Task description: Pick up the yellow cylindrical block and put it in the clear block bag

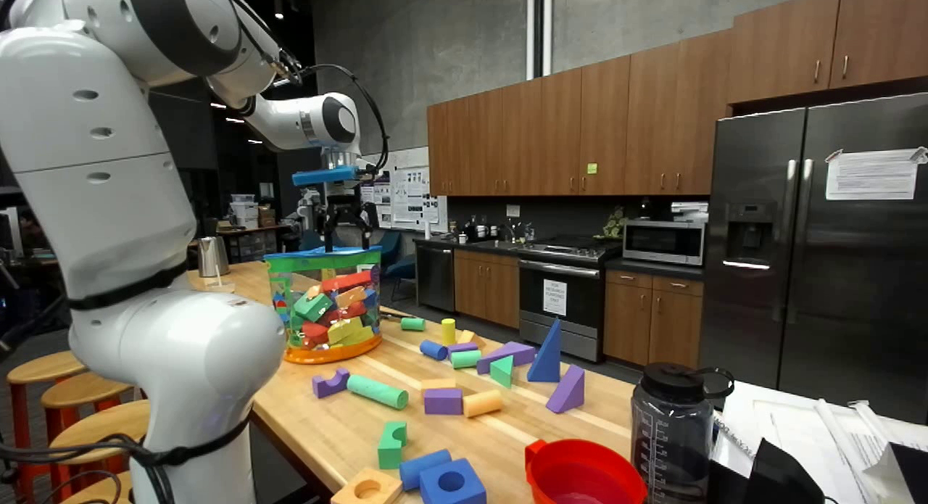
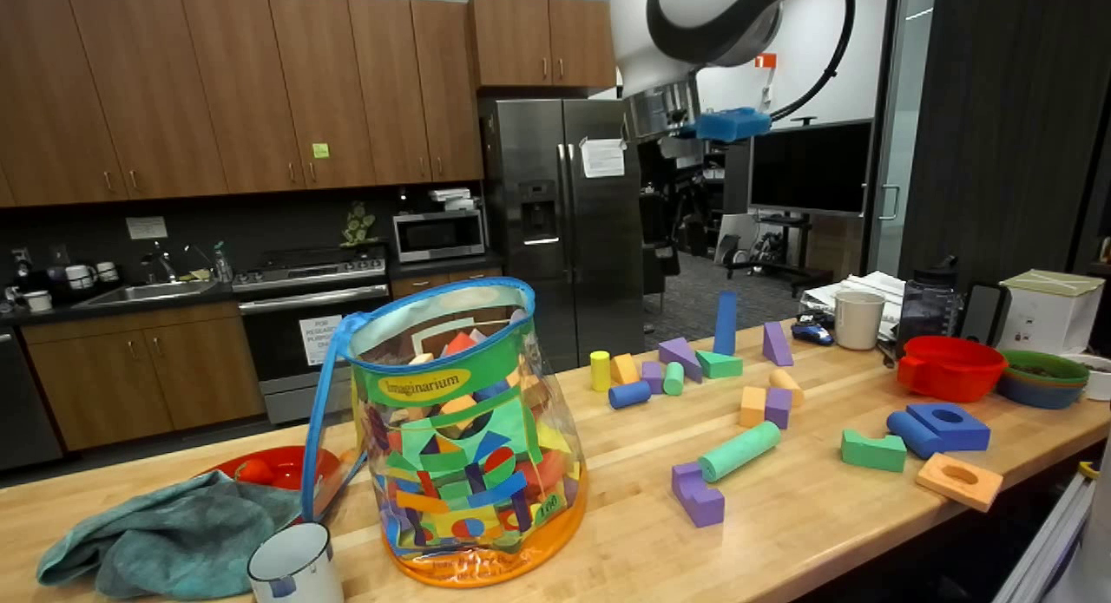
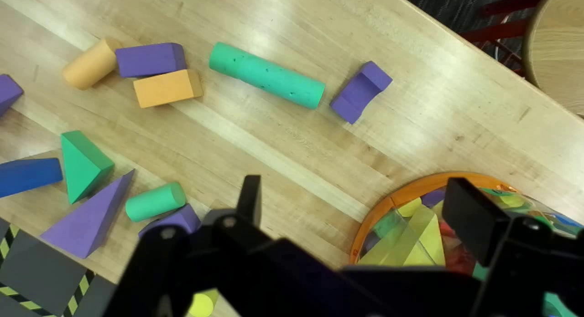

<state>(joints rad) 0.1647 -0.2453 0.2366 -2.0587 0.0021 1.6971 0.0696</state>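
Yellow cylindrical block point(image 2: 600, 371), one: upright on the counter point(image 2: 625, 455), below the jaws and apart from them; partly hidden by them in the wrist view. Jaws, we note: spread wide, holding nothing. Clear block bag point(image 2: 495, 360), one: upright, partly behind the jaws in the wrist view, multicoloured blocks point(image 1: 348, 312) inside. Orange block point(image 2: 623, 369): just beside the yellow one.

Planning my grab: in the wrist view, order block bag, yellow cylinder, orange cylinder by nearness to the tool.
1. Clear block bag: lower right.
2. Yellow cylinder: bottom edge, left of centre, partly hidden.
3. Orange cylinder: upper left.
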